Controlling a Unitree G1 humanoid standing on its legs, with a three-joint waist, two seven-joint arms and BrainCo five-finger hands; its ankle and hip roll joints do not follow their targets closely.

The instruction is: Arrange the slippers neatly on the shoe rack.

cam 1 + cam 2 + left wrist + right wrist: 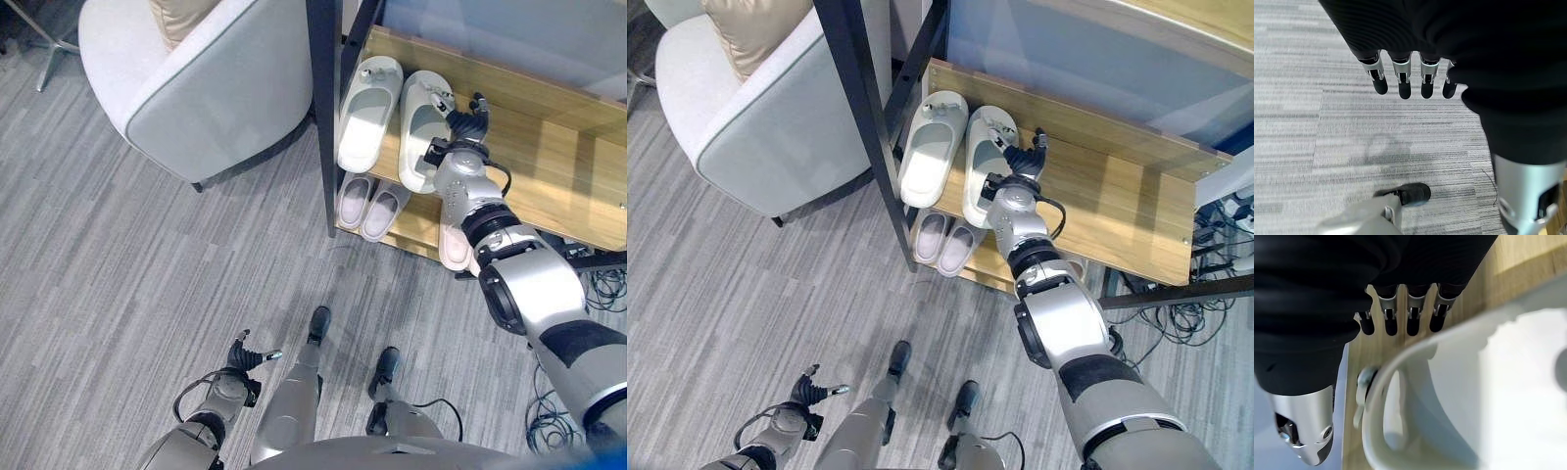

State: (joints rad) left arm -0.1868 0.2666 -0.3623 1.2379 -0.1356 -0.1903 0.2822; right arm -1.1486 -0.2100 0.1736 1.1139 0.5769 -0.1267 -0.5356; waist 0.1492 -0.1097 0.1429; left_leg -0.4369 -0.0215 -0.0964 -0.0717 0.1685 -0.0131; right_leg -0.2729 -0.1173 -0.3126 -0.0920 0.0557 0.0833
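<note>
Two pale slippers lie side by side on the wooden upper shelf [549, 157] of the shoe rack, the left slipper [367, 108] and the right slipper [419, 122]. My right hand [468, 125] rests at the right slipper's outer edge by its strap. In the right wrist view its fingers [1410, 325] reach straight over the bare wood while the thumb [1364, 382] is clear of the slipper's rim [1400, 357]. My left hand [245, 357] hangs low over the carpet, fingers [1403, 83] straight and holding nothing.
A lilac pair [370, 206] sits on the lower shelf, with another pale slipper [453, 247] partly behind my right arm. The rack's black post [325, 98] stands at the shelf's left end. A grey armchair [196, 88] is to the left, and cables [598, 284] lie at the right.
</note>
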